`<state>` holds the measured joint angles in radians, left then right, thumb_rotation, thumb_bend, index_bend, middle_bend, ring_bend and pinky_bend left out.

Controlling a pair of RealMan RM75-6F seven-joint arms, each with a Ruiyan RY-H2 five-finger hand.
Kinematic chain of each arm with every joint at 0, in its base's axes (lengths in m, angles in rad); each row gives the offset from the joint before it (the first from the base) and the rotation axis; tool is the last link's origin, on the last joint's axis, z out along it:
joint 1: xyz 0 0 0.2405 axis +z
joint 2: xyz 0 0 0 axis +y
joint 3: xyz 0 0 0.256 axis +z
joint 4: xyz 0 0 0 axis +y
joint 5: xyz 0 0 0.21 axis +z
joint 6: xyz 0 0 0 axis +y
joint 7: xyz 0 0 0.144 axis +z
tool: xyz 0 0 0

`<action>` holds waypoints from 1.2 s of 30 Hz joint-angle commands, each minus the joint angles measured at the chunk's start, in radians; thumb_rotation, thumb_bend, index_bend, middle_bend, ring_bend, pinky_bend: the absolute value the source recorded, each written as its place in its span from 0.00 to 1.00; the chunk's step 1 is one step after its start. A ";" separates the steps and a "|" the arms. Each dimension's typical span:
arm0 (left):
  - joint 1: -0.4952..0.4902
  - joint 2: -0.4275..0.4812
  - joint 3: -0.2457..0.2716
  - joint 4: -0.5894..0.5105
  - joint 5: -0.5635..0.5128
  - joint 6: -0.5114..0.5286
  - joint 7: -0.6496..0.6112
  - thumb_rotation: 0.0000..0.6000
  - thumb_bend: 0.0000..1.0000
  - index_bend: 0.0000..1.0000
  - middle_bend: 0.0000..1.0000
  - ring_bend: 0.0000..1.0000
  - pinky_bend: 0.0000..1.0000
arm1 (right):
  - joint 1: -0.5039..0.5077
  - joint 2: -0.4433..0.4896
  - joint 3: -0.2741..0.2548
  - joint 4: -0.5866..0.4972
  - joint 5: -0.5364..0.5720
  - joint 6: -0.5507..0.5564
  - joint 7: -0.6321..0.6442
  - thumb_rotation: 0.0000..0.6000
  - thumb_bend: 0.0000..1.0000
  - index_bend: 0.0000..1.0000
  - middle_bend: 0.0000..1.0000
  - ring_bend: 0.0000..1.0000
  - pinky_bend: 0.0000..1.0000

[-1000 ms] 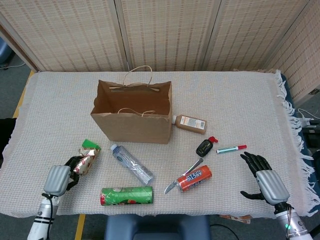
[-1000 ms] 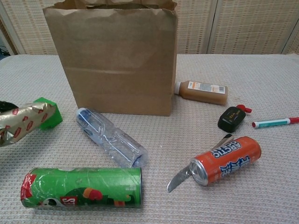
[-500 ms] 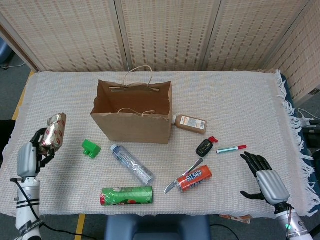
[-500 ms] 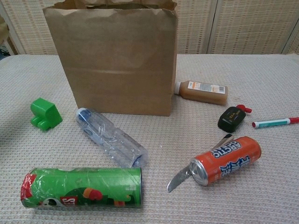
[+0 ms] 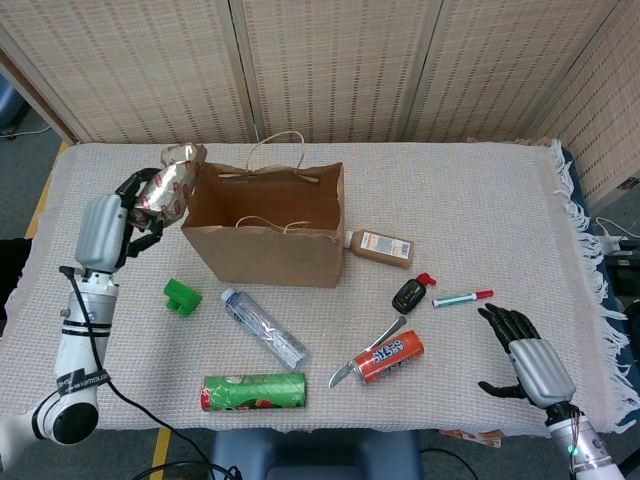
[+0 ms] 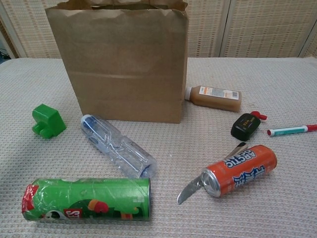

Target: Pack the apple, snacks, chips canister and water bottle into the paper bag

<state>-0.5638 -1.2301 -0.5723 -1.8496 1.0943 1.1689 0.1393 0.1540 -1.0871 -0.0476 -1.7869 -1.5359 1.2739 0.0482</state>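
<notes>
snack pack (image 5: 172,183): raised off the table at the paper bag's (image 5: 268,245) 9 o'clock, just beside its rim
left hand (image 5: 105,228): grasping the snack pack
right hand (image 5: 530,357): released, fingers apart, at table's 4 o'clock
water bottle (image 5: 264,326), chips canister (image 5: 254,391): lying at bag's 6 o'clock

The cloth-covered table (image 5: 480,190) bears a paper bag (image 5: 270,245) (upright), water bottle (image 5: 264,327) and chips canister (image 5: 254,391).

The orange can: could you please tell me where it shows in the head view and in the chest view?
Head view: the orange can lies lower centre-right, below the paper bag.
Chest view: the can lies lower right.
Shared landmark: the knife beside the can.
</notes>
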 commanded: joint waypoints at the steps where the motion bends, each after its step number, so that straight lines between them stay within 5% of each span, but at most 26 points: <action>1: -0.086 -0.020 0.041 0.021 0.015 -0.058 0.092 1.00 0.67 0.77 0.74 0.72 0.79 | 0.001 0.003 0.000 -0.002 0.003 -0.003 0.001 1.00 0.00 0.00 0.00 0.00 0.00; 12: -0.280 -0.151 0.125 0.203 0.107 -0.110 0.254 1.00 0.59 0.69 0.66 0.64 0.77 | 0.009 0.014 -0.005 -0.011 0.004 -0.021 0.007 1.00 0.00 0.00 0.00 0.00 0.00; 15: -0.323 -0.189 0.134 0.263 0.084 -0.126 0.300 1.00 0.51 0.58 0.52 0.53 0.67 | 0.008 0.016 -0.005 -0.012 0.004 -0.019 0.010 1.00 0.00 0.00 0.00 0.00 0.00; 20: -0.367 -0.228 0.132 0.301 0.005 -0.127 0.372 1.00 0.40 0.17 0.08 0.12 0.30 | 0.009 0.018 -0.002 -0.013 0.008 -0.019 0.015 1.00 0.00 0.00 0.00 0.00 0.00; 22: -0.379 -0.236 0.130 0.308 -0.003 -0.118 0.379 1.00 0.39 0.08 0.01 0.03 0.21 | 0.009 0.019 -0.002 -0.013 0.007 -0.017 0.016 1.00 0.00 0.00 0.00 0.00 0.00; 28: -0.390 -0.247 0.119 0.301 -0.018 -0.082 0.351 1.00 0.39 0.00 0.00 0.00 0.15 | 0.010 0.020 -0.002 -0.012 0.009 -0.020 0.015 1.00 0.00 0.00 0.00 0.00 0.00; 36: -0.331 -0.205 0.116 0.232 -0.024 0.017 0.296 1.00 0.41 0.05 0.00 0.01 0.18 | 0.007 0.022 -0.001 -0.011 0.010 -0.014 0.016 1.00 0.00 0.00 0.00 0.00 0.00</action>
<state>-0.9216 -1.4561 -0.4559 -1.5943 1.0660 1.1551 0.4574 0.1612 -1.0651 -0.0490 -1.7984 -1.5262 1.2598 0.0644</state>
